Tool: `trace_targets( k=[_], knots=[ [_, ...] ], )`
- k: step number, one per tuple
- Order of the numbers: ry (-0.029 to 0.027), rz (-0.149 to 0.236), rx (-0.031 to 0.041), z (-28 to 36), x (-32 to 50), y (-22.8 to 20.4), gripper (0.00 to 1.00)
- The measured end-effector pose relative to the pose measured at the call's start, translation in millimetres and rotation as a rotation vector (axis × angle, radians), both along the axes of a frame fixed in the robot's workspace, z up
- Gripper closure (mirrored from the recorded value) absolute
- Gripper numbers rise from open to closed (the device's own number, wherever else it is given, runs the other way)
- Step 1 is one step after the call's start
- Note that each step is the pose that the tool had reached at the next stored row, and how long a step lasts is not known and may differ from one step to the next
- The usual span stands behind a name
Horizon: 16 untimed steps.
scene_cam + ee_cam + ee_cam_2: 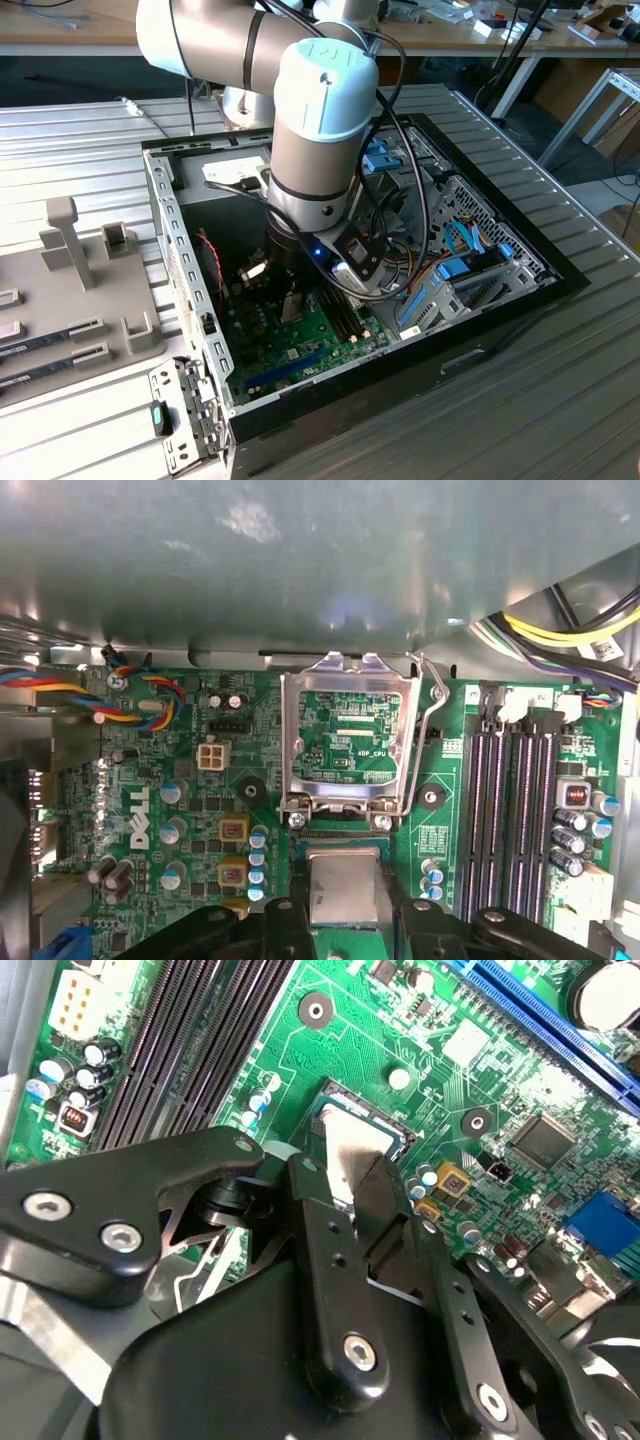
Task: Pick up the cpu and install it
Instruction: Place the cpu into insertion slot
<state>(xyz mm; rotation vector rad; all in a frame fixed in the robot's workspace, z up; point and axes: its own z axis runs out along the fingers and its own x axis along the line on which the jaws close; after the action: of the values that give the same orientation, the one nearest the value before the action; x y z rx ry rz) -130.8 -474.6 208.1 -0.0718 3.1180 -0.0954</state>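
Observation:
The cpu (352, 1150), a silvery square with a thin green rim, lies level in the socket (400, 1128) of the green motherboard (330, 345). In the first wrist view the cpu (345, 883) sits just beside the socket's hinged metal load plate (345, 745), which stands flipped open. My gripper (350, 1188) reaches down into the computer case (480, 340). Its two black fingers (318, 1210) press against opposite edges of the chip, so it is shut on the cpu. The second wrist view shows the fingers hiding the chip's near edge.
Black memory slots (510, 810) run beside the socket, with capacitors (570, 840) past them. Coloured fan wires (150, 695) and a cable bundle (570, 635) lie near the case wall. A grey fixture tray (80, 300) with parts stands at the exterior view's left, on the ribbed metal table (560, 400).

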Motion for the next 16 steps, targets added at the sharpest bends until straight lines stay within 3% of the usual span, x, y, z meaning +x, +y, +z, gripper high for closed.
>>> trace_targets(
  k=[4,6,7,13,14,16],
  knots=[
    [0.0001,-0.006,0.0018,0.5,0.0,0.0,0.63],
    [0.0002,0.024,0.0017,0.5,0.1,-0.1,0.63],
    [0.0002,0.058,0.0018,0.4,0.1,0.0,0.63],
    [0.0001,0.062,0.0019,0.4,0.1,0.0,0.61],
    [0.0002,0.062,0.0018,0.4,0.1,-0.1,0.55],
    [0.0001,0.063,0.0018,-0.1,0.0,-2.8,0.55]
  ],
)
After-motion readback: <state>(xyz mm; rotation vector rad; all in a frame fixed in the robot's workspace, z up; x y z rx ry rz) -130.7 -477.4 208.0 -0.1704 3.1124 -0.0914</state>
